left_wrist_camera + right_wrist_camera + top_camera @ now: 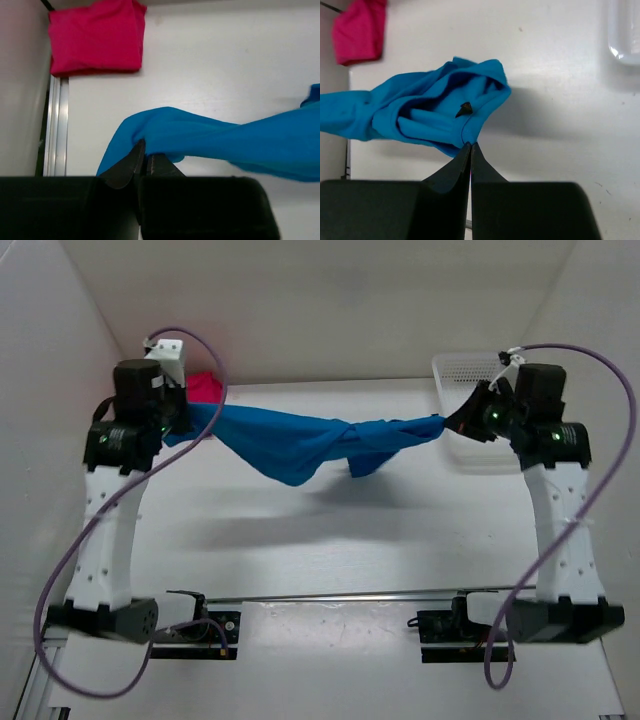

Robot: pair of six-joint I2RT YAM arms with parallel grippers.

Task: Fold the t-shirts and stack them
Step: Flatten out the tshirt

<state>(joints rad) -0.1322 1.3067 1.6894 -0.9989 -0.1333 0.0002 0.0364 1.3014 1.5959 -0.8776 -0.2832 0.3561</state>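
A bright blue t-shirt point(300, 445) hangs stretched and twisted in the air between both arms, sagging at its middle above the table. My left gripper point(145, 153) is shut on one end of the blue t-shirt point(210, 140). At the other end my right gripper point(470, 145) is shut on an edge of the blue t-shirt point(430, 112). A pink-magenta t-shirt point(95, 37) lies folded on the table at the far left, partly hidden behind the left arm in the top view point(205, 387). No dark red shirt shows.
A white mesh basket point(465, 375) stands at the back right, behind the right arm. White walls close in the table on the left, right and back. A metal rail point(56, 125) runs along the table's left edge.
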